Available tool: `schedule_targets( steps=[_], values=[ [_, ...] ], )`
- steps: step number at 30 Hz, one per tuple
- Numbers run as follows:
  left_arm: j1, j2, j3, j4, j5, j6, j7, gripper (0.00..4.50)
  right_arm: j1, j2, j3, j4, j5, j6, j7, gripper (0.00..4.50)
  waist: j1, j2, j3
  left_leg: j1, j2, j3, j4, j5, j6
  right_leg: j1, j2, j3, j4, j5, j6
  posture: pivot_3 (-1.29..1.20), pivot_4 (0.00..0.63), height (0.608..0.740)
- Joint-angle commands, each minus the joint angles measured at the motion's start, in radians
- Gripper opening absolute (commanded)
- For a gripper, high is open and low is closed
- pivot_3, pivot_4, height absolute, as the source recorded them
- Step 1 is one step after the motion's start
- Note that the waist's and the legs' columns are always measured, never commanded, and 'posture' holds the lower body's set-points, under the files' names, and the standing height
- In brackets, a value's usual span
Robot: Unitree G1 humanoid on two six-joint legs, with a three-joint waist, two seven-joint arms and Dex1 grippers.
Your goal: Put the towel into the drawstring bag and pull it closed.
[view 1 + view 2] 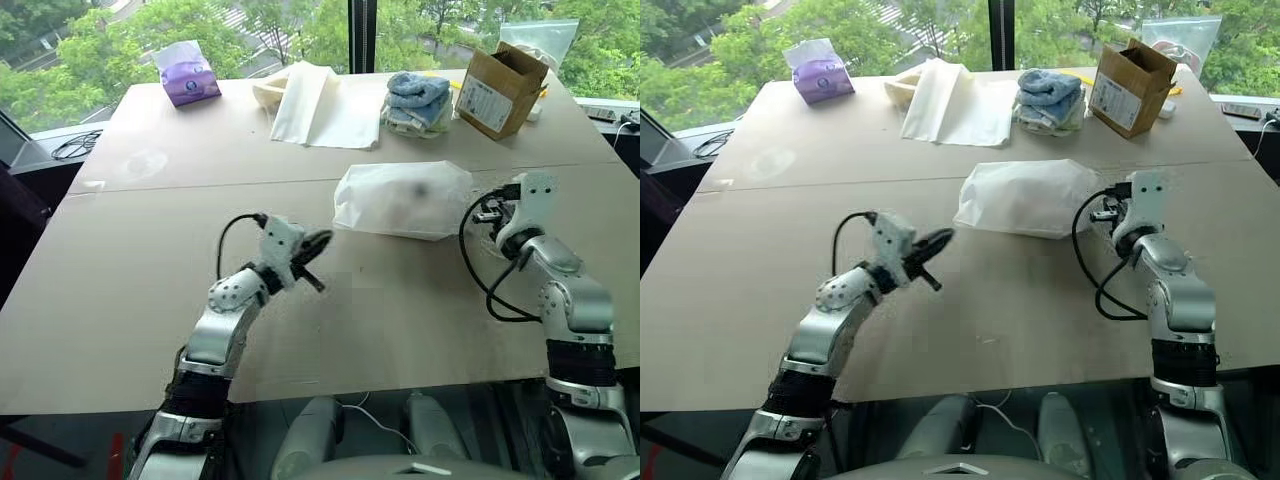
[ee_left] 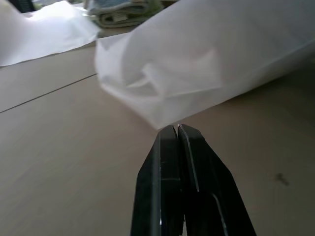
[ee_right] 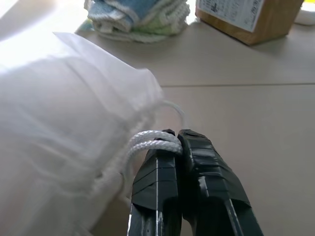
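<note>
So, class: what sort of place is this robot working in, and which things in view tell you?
Probably an upper-floor office or lab: a large plain table stands against big windows overlooking treetops, with a cardboard box and tissue pack laid out like test props.

The only print is on a white label (image 3: 235, 11) stuck to the side of the cardboard box (image 1: 500, 88) at the far edge of the table (image 1: 140, 300). In the right wrist view the label carries a few lines of small dark type, possibly with a code block, but none of it can be made out. Nothing else carries readable lettering.
</note>
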Motion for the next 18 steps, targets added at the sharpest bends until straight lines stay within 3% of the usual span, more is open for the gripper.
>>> schedule_targets(
  steps=[1,4,11,15,18],
  values=[
    [-0.038,0.011,-0.012,-0.067,-0.053,0.070,-0.061,0.02,0.031,-0.044,0.063,-0.063,0.021,0.103,0.083,0.00,-0.008,0.000,0.000,0.001,0.001,0.001,0.000,0.000,0.000,0.000,0.001,0.001,0.000,0.000,0.000,0.00,0.150,0.740],
    [-0.086,0.013,0.015,0.010,-0.008,0.047,-0.027,0.02,0.065,-0.046,0.100,-0.170,0.132,0.197,0.190,0.00,-0.023,0.000,0.000,0.003,0.003,0.002,0.000,0.000,0.000,0.001,0.006,0.002,0.002,0.000,0.000,0.00,0.150,0.740],
    [-0.291,0.005,0.097,0.382,0.192,-0.102,0.252,0.02,0.117,-0.045,0.086,-0.404,0.459,0.362,0.383,0.00,-0.005,-0.001,0.000,0.002,0.002,0.001,0.003,0.000,0.000,0.002,0.006,0.001,0.001,0.001,0.000,0.00,0.150,0.740],
    [-0.353,-0.012,0.124,0.483,0.236,-0.158,0.333,0.02,0.103,-0.019,0.058,-0.438,0.560,0.376,0.374,0.00,0.006,-0.001,0.000,0.001,0.001,-0.001,0.002,0.000,0.000,0.002,0.005,-0.001,-0.001,0.002,0.001,0.00,0.150,0.740],
    [-0.346,-0.008,0.138,0.499,0.249,-0.179,0.353,0.02,0.101,-0.040,0.059,-0.416,0.535,0.367,0.341,0.00,0.007,-0.002,0.000,0.000,0.000,-0.001,0.002,0.000,0.000,0.001,0.004,-0.001,-0.001,0.002,0.001,0.00,0.150,0.740]
  ],
)
